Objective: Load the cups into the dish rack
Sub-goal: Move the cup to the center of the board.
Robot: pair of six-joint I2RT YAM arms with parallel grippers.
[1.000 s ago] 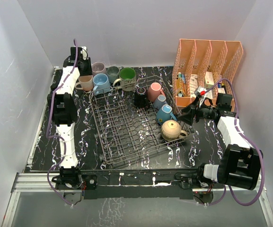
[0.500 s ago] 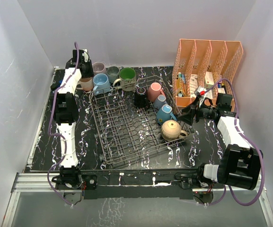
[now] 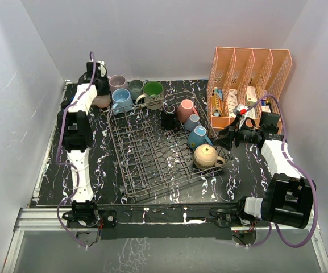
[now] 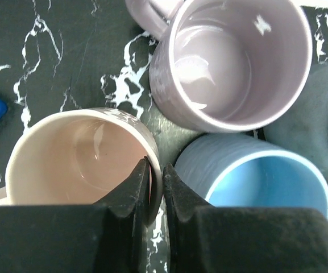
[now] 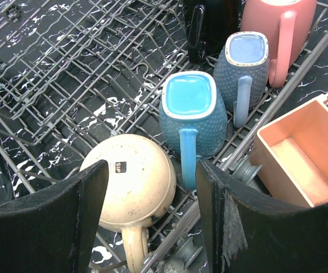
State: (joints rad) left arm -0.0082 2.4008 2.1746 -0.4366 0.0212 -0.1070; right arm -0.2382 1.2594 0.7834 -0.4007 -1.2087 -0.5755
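worktop [image 3: 98, 165]: dish rack [image 3: 146, 159] at centre | rack's right side: five racked cups [image 3: 198, 136] | behind rack's left rear corner: five standing cups [image 3: 121, 99] clustered on worktop | left hand [image 4: 155, 170]: above cluster's left, one finger inside and one outside left-front cup [image 4: 67, 153] wall | file organizer [image 3: 249, 79]: right rear, beside rack | right hand [image 3: 226, 133]: between organizer and rack, over racked cups

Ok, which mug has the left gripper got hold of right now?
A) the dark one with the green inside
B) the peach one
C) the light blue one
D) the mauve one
B: in the left wrist view the left gripper is pinched shut across the rim wall of the peach mug, one finger inside and one outside.
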